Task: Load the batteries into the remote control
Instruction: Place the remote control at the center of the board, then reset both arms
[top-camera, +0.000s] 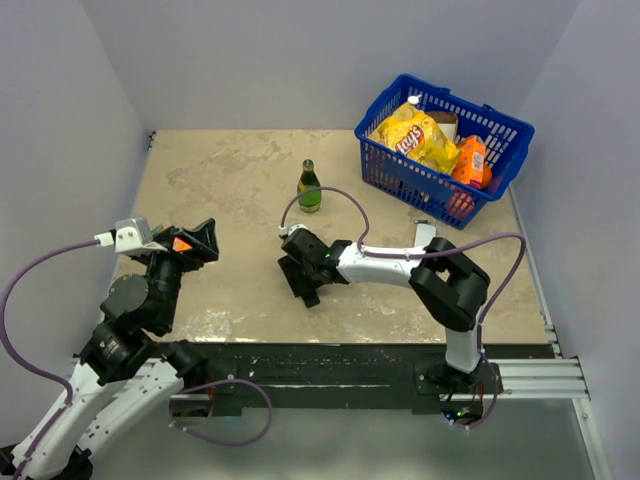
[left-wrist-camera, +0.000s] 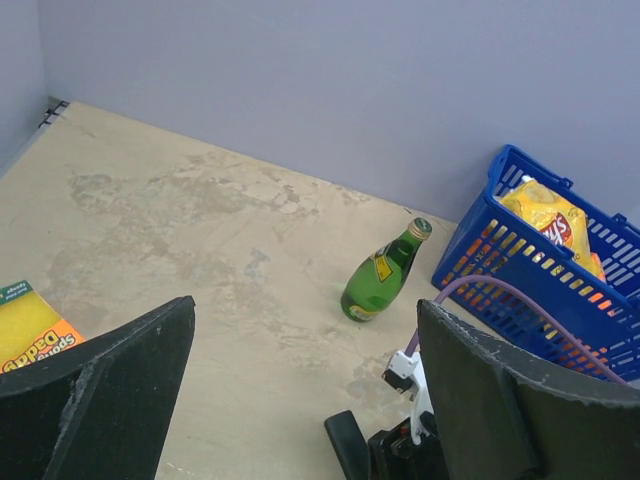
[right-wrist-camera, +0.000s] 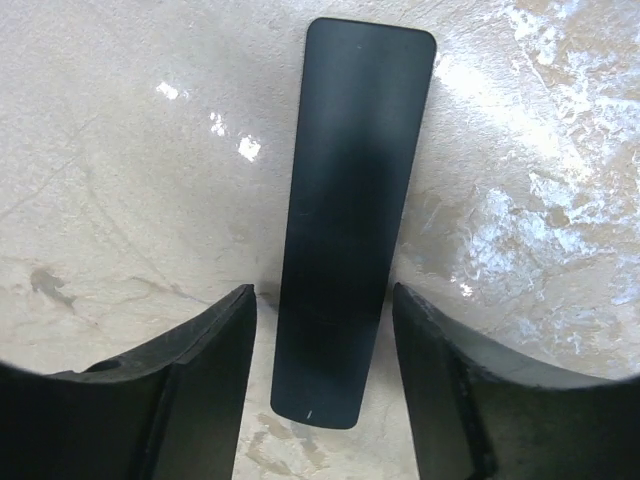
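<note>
The remote control (right-wrist-camera: 350, 220) is a slim black bar lying flat on the tabletop with its smooth side up. My right gripper (right-wrist-camera: 322, 300) is low over its near end, open, one finger on each side and a small gap between each finger and the bar. In the top view this gripper (top-camera: 300, 275) covers most of the remote at the table's middle. My left gripper (top-camera: 200, 240) hangs raised at the left, open and holding nothing; its wrist view (left-wrist-camera: 305, 308) looks across the table. No batteries show in any view.
A green glass bottle (top-camera: 310, 187) (left-wrist-camera: 383, 275) stands behind the right gripper. A blue basket (top-camera: 440, 190) (left-wrist-camera: 510, 260) with snack bags sits at the back right. A yellow sponge pack (left-wrist-camera: 25, 330) lies at the left. Walls enclose the table.
</note>
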